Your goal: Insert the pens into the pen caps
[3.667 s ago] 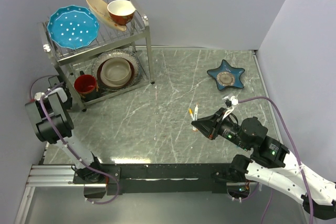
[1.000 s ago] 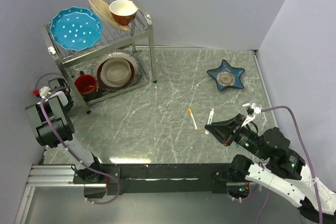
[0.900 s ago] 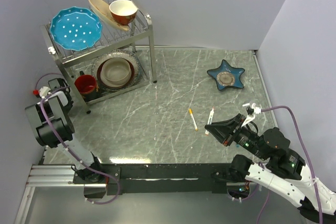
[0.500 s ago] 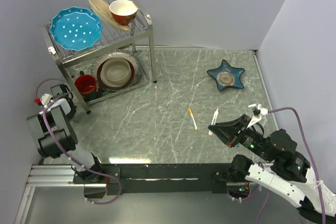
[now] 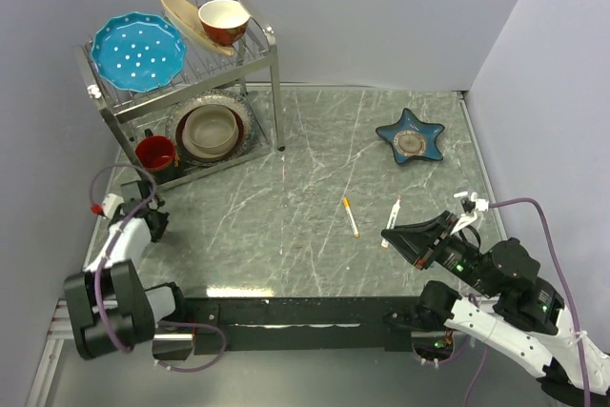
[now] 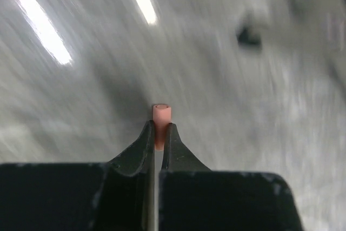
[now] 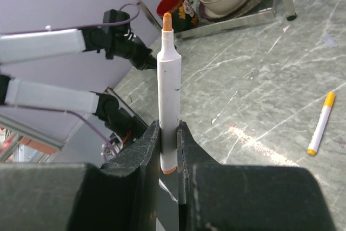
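Your left pincer (image 6: 158, 132) is pressed together on a small pink cap (image 6: 161, 114), whose open end pokes out past the fingertips. That view is blurred, so you can make out only the grey tabletop (image 5: 286, 188) beneath it. From above, this pincer (image 5: 154, 222) sits low at the left edge of the tabletop, near the foot of the rack (image 5: 277, 102).

Your right pincer (image 7: 168, 133) is pinching a white pen (image 7: 170, 90) near its lower end. The pen stands upright between the fingers with its orange tip on top. From above, pen (image 5: 392, 219) and pincer (image 5: 395, 233) are over the right part of the tabletop. A second pen (image 5: 351, 217), white with a yellow end, lies flat on the tabletop just left of them, apart from both pincers.

On the rack's top shelf a blue plate (image 5: 132, 50) leans, and beside it a red-and-white bowl (image 5: 222, 18) rests on a tilted beige dish (image 5: 176, 9). On the lower shelf a beige bowl (image 5: 211, 129) sits in a glass plate (image 5: 240, 107), with a red cup (image 5: 155, 152) just left of it. A blue star dish (image 5: 410, 136) lies far right; you cannot tell whether its tan centre holds anything.
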Robot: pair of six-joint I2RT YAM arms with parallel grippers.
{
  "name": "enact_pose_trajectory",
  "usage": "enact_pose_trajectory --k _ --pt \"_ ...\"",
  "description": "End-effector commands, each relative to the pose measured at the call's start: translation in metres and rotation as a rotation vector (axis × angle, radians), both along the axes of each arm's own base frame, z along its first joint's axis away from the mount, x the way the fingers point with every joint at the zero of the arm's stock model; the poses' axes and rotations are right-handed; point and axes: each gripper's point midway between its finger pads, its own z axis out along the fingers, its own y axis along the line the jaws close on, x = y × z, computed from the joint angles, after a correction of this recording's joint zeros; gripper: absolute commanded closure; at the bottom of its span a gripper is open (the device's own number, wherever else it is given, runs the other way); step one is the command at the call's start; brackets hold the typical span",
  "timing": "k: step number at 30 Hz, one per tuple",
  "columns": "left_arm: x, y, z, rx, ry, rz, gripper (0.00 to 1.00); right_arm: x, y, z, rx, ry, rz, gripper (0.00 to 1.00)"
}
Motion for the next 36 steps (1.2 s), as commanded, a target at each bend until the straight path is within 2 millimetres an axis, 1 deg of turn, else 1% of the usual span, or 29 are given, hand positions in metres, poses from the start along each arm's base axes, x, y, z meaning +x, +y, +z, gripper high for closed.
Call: enact_pose_trajectory --k 1,2,3,5,6,10,11,12,13,14,15,16,17,18,19,20,21,22,23,24,25,26,27,28,29,30,31,32,36 --pt "-0.006 -0.046 0.005 -0.1 -0.021 -0.121 0.99 0.013 0.019 -0.005 -0.002 0.033 -0.006 1.0" --pt "-0.003 -0.052 0.014 -0.121 -0.062 -0.131 0.99 0.013 0.023 -0.006 -0.008 0.041 0.006 1.0" --pt "0.0 -0.059 0.016 -0.144 -0.09 -0.148 0.99 0.016 0.032 -0.011 -0.029 0.06 0.019 1.0" --pt "0.012 -0.073 0.028 -0.193 -0.186 -0.188 0.99 0.017 0.04 -0.016 -0.047 0.073 0.043 1.0" --pt "0.013 -0.079 0.027 -0.21 -0.198 -0.194 0.99 0.019 0.045 -0.023 -0.065 0.094 0.047 1.0" --pt "0.016 -0.096 0.026 -0.213 -0.197 -0.254 0.99 0.026 0.054 -0.034 -0.067 0.115 0.038 1.0" --pt "0.02 -0.101 0.029 -0.215 -0.223 -0.277 0.99 0.027 0.059 -0.039 -0.062 0.116 0.047 1.0" --pt "0.021 -0.112 0.029 -0.227 -0.232 -0.312 0.99 0.027 0.063 -0.041 -0.055 0.116 0.059 1.0" --pt "0.026 -0.119 0.036 -0.248 -0.271 -0.338 0.99 0.027 0.068 -0.043 -0.048 0.118 0.072 1.0" --pt "0.028 -0.134 0.041 -0.265 -0.297 -0.394 0.99 0.03 0.077 -0.05 -0.046 0.119 0.091 1.0" --pt "0.032 -0.155 0.05 -0.29 -0.343 -0.465 0.99 0.026 0.084 -0.053 -0.045 0.126 0.131 1.0" --pt "0.035 -0.167 0.057 -0.306 -0.371 -0.509 0.99 0.025 0.089 -0.057 -0.046 0.128 0.151 1.0" --pt "0.036 -0.178 0.061 -0.311 -0.385 -0.558 0.99 0.026 0.097 -0.066 -0.053 0.135 0.168 1.0" --pt "0.035 -0.203 0.075 -0.322 -0.403 -0.658 0.99 0.024 0.101 -0.07 -0.056 0.133 0.197 1.0" --pt "0.034 -0.216 0.079 -0.326 -0.399 -0.708 0.99 0.024 0.104 -0.076 -0.061 0.133 0.205 1.0" --pt "0.037 -0.231 0.093 -0.33 -0.433 -0.764 0.99 0.025 0.108 -0.084 -0.07 0.127 0.217 1.0" --pt "0.033 -0.259 0.108 -0.352 -0.491 -0.857 0.99 0.022 0.11 -0.089 -0.071 0.128 0.237 1.0" --pt "0.03 -0.272 0.121 -0.366 -0.541 -0.894 0.99 0.022 0.11 -0.095 -0.081 0.138 0.243 1.0" --pt "0.03 -0.283 0.134 -0.385 -0.604 -0.907 0.99 0.021 0.114 -0.094 -0.055 0.128 0.253 1.0" --pt "0.027 -0.303 0.16 -0.416 -0.714 -0.957 0.99 0.02 0.116 -0.094 -0.046 0.125 0.266 1.0" --pt "0.024 -0.31 0.178 -0.431 -0.792 -0.971 0.99 0.015 0.12 -0.094 -0.035 0.127 0.301 1.0" --pt "0.016 -0.321 0.187 -0.468 -0.834 -0.998 0.99 0.014 0.124 -0.093 -0.009 0.119 0.318 1.0" --pt "0.013 -0.327 0.2 -0.491 -0.89 -1.013 0.99 0.012 0.126 -0.094 0.001 0.121 0.33 1.0" --pt "0.01 -0.335 0.22 -0.524 -0.971 -1.045 0.99 0.011 0.13 -0.095 0.014 0.121 0.349 1.0" --pt "0.005 -0.342 0.234 -0.546 -1.015 -1.082 0.99 0.011 0.132 -0.095 0.021 0.124 0.358 1.0" --pt "0.004 -0.347 0.238 -0.557 -1.027 -1.103 0.99 0.01 0.135 -0.094 0.022 0.124 0.367 1.0" --pt "0.001 -0.352 0.252 -0.575 -1.08 -1.128 0.99 0.009 0.137 -0.092 0.027 0.119 0.381 1.0" --pt "-0.007 -0.36 0.259 -0.603 -1.1 -1.169 0.99 0.011 0.139 -0.093 0.03 0.121 0.38 1.0" --pt "-0.024 -0.371 0.276 -0.638 -1.172 -1.212 0.99 0.012 0.143 -0.084 0.049 0.106 0.387 1.0"
